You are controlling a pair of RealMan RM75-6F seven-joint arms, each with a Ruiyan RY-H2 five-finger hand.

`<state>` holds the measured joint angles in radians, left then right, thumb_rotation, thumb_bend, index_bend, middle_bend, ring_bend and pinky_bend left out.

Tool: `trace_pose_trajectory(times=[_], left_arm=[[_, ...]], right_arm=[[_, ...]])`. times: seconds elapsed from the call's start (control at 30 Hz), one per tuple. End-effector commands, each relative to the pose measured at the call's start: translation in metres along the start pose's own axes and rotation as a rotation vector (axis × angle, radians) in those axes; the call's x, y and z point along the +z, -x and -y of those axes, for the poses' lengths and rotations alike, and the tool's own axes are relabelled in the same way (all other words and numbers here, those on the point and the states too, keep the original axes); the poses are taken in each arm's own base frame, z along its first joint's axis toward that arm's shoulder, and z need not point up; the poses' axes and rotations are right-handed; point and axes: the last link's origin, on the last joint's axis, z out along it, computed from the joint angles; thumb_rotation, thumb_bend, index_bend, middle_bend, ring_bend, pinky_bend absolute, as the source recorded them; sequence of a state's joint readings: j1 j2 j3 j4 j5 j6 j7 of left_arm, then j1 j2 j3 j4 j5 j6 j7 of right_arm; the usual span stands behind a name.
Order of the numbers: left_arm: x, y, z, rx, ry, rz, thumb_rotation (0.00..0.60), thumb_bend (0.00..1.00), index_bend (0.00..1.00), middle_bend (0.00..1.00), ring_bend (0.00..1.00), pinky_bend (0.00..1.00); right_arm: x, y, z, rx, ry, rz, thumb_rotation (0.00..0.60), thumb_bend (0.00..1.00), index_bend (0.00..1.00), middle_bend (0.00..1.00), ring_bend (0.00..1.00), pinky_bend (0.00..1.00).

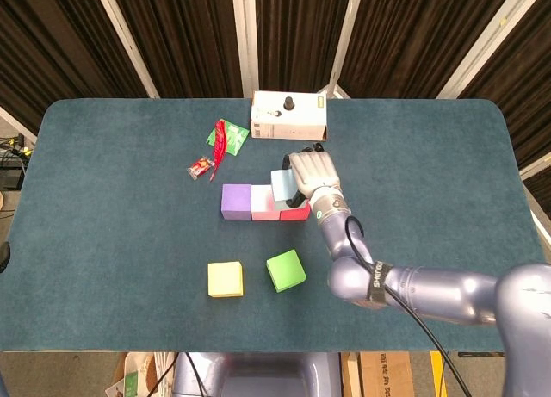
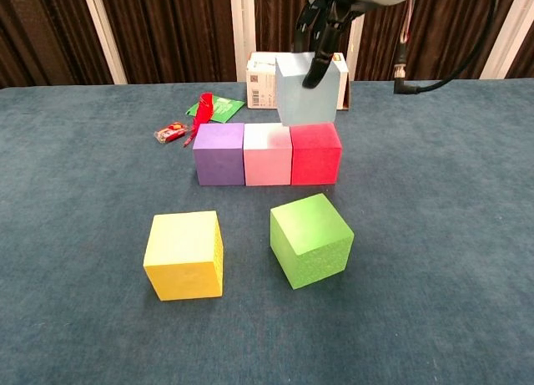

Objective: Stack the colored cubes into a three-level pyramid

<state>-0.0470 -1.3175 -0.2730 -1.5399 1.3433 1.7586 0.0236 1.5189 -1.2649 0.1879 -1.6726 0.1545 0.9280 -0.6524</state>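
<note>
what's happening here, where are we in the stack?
The right hand holds a light blue cube over the seam between the pink cube and red cube, starting the second level. It looks at or just above their tops; contact is unclear. The base row is purple cube, pink, red, side by side. The yellow cube and green cube sit loose nearer the front. The left hand is not in view.

Right robot hand [image 1: 312, 172], arm extended, fingers clasped downward.
</note>
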Motion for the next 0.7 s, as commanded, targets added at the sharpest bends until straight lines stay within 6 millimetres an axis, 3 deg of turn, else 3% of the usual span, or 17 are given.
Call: trace_pose_trajectory(times=[0.03, 0.7], left_arm=[[0.0, 0.0, 0.0, 0.001, -0.001, 0.0, 0.6, 0.35, 0.06, 0.0, 0.0, 0.0], [0.003, -0.001, 0.003, 0.0, -0.016, -0.009, 0.6, 0.35, 0.06, 0.0, 0.0, 0.0]], right_arm=[[0.005, 0.005, 0.004, 0.002, 0.009, -0.005, 0.6, 0.24, 0.4, 0.35, 0.16, 0.0], [0.027, 0.028, 0.016, 0.009, 0.059, 0.001, 0.6, 0.24, 0.4, 0.35, 0.16, 0.0]])
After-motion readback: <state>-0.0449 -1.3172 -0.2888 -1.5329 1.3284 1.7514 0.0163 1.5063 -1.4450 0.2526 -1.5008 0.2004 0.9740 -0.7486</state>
